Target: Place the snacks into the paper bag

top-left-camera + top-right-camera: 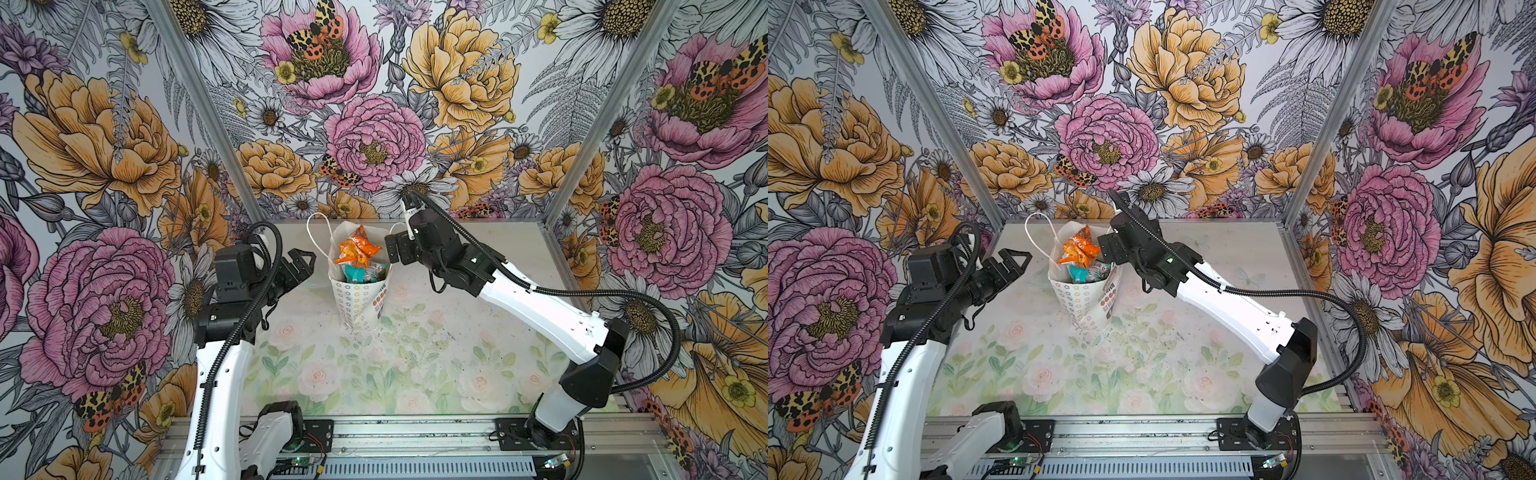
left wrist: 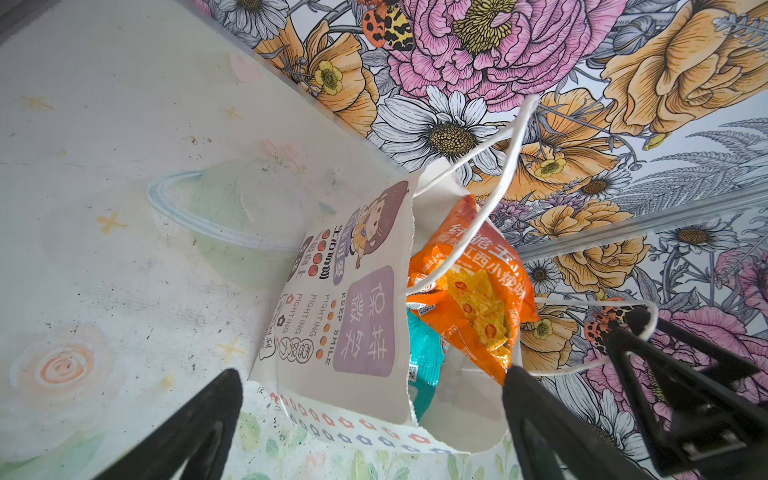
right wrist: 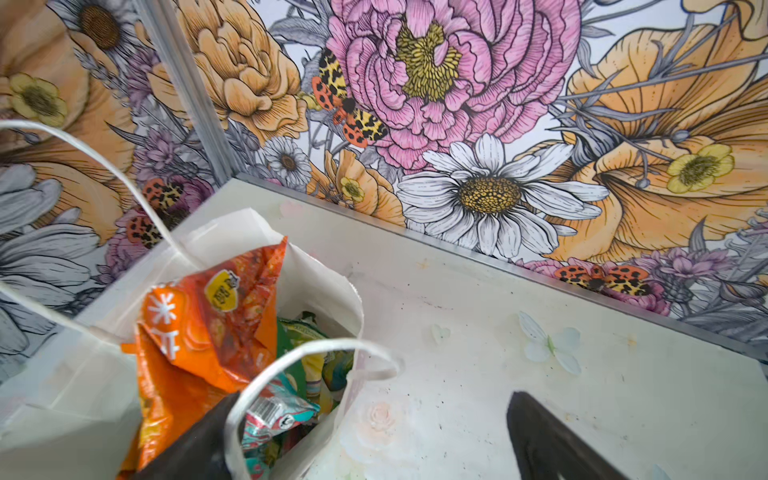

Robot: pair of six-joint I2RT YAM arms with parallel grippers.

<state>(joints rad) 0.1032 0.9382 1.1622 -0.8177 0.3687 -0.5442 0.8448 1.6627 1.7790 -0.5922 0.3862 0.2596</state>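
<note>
1 bag [image 1: 358, 300] upright on table [image 1: 419, 357]. In it: 1 orange pkt [image 1: 356, 249] poking out top, 1 teal pkt [image 1: 354, 273] below, 1 green pkt [image 3: 300, 332] glimpsed. L gripper [image 1: 298, 270] & R gripper [image 1: 392, 249] flank it, both spread wide, empty.

Matt paper bag [image 1: 358, 300]; glossy, seemingly foil snacks [image 1: 356, 249].

Bold floral wallpaper walls [image 1: 374, 137] (moths among peonies) enclose a pale rose-printed tabletop [image 1: 374, 374]; grey aluminium corner posts [image 1: 201, 104] frame it.
</note>
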